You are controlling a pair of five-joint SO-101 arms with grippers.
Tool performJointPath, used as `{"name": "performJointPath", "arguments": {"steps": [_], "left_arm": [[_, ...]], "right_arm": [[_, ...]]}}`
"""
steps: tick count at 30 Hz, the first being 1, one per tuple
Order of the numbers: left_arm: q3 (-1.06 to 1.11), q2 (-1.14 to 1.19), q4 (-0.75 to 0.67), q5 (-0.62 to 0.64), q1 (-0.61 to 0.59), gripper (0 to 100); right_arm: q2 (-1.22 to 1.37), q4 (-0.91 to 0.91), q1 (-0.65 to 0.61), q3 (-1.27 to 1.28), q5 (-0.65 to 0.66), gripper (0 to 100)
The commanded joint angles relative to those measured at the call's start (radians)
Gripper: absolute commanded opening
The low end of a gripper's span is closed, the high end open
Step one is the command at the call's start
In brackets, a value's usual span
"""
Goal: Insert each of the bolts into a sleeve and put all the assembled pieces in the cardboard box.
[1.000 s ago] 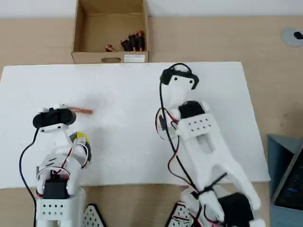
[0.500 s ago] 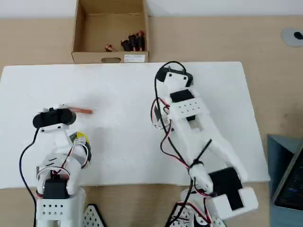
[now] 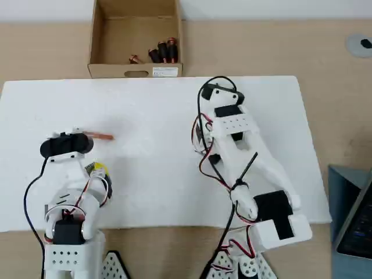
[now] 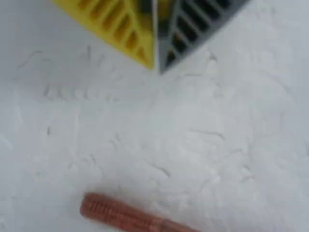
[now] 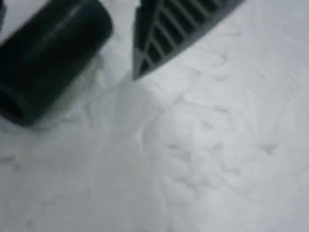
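- Beneath the left pincer [image 4: 155,60] and the right pincer [image 5: 140,67], the white surface [image 3: 151,174] is carrying both loose parts.
- Far ahead of both pincers, past the surface's far edge, the cardboard box [image 3: 135,71] is sitting open. It is already holding several assembled pieces [image 3: 163,52] in the corner nearer the right pincer.
- The left pincer is hanging low over the surface with its yellow and grey tips pressed together, gripping nothing.
- The right pincer is hanging low as well. How wide it is standing cannot be told.
- The black sleeve [image 5: 50,58] is lying on its side just beside the right pincer, seemingly resting on the surface rather than being held. Its long axis is slanting past the pincer rather than pointing at it.
- The copper bolt [image 3: 103,136] is lying flat just beside the left pincer, on the side facing the right pincer. Its long axis is running crosswise, pointing from one arm's side toward the other's.
- The left arm is sitting much nearer the bolt and the right arm much nearer the sleeve, while bolt and sleeve are lying well apart.
- The coming move is probably asking the left pincer to open and straddle the bolt across that axis.
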Motion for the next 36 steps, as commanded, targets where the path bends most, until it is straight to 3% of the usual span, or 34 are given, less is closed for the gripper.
{"name": "performJointPath", "arguments": {"steps": [1,8,18,36], "left_arm": [[-0.009,-0.005,-0.006,0.002,-0.012,0],[-0.009,-0.005,-0.006,0.002,-0.012,0],[-0.009,-0.005,-0.006,0.002,-0.012,0],[-0.009,-0.005,-0.006,0.0,-0.009,0]], "right_arm": [[0.016,-0.012,0.016,-0.036,-0.008,18.7],[0.027,-0.012,0.016,-0.036,-0.003,1.2],[0.018,0.029,0.016,-0.113,-0.002,1.0],[-0.101,0.505,0.013,-0.654,-0.002,1.0]]}}
